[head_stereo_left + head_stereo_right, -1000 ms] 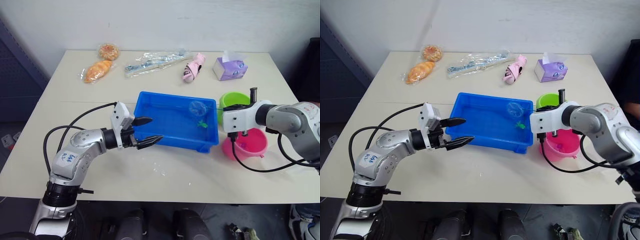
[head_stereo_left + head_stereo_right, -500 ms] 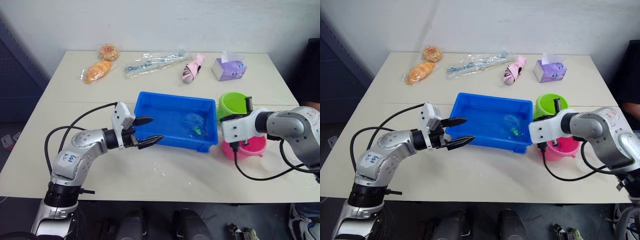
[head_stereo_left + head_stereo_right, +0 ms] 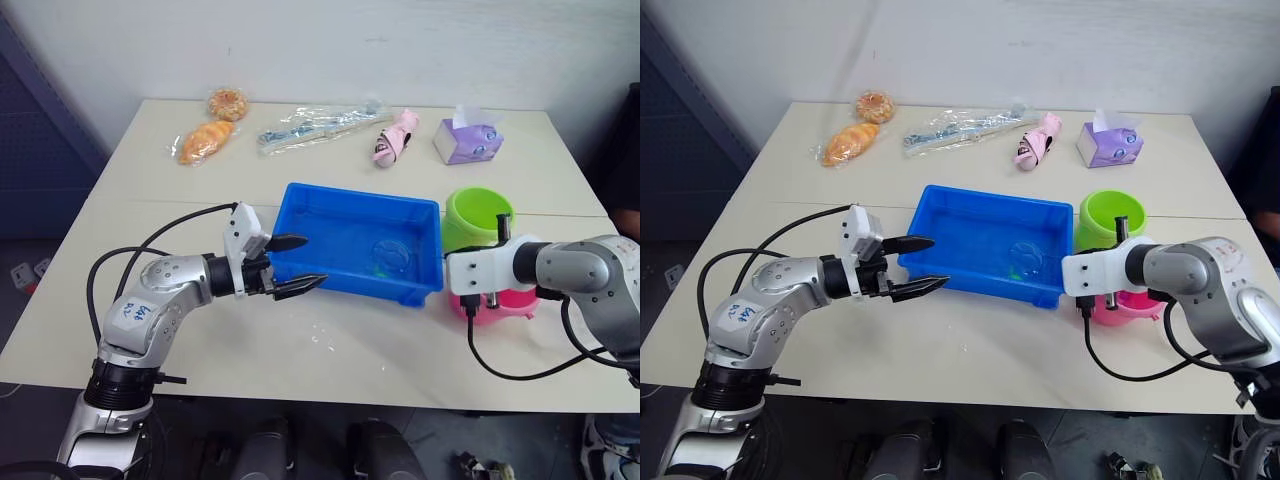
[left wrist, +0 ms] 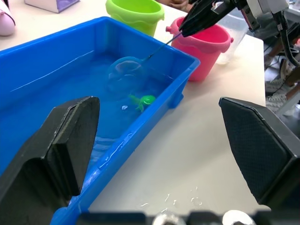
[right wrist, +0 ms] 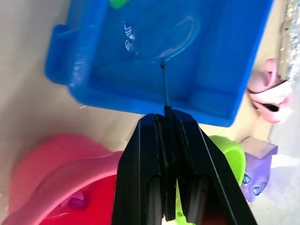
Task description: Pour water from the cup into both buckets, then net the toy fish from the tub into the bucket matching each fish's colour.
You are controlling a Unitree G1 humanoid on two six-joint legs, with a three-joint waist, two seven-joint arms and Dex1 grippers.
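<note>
Netting stage, unfinished: right gripper (image 5: pixel 165 123), fingers clenched on the net (image 4: pixel 125 71), dips it in the tub (image 3: pixel 300 205) beside a green fish (image 4: pixel 144 100); left gripper (image 3: pixel 296 264) idles released.

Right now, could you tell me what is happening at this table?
The right gripper is shut on the thin handle of the net, whose hoop is dipped into the water of the blue tub beside a green toy fish. The left gripper hovers open at the tub's near left corner, holding nothing. The green bucket and the pink bucket stand just right of the tub.
</note>
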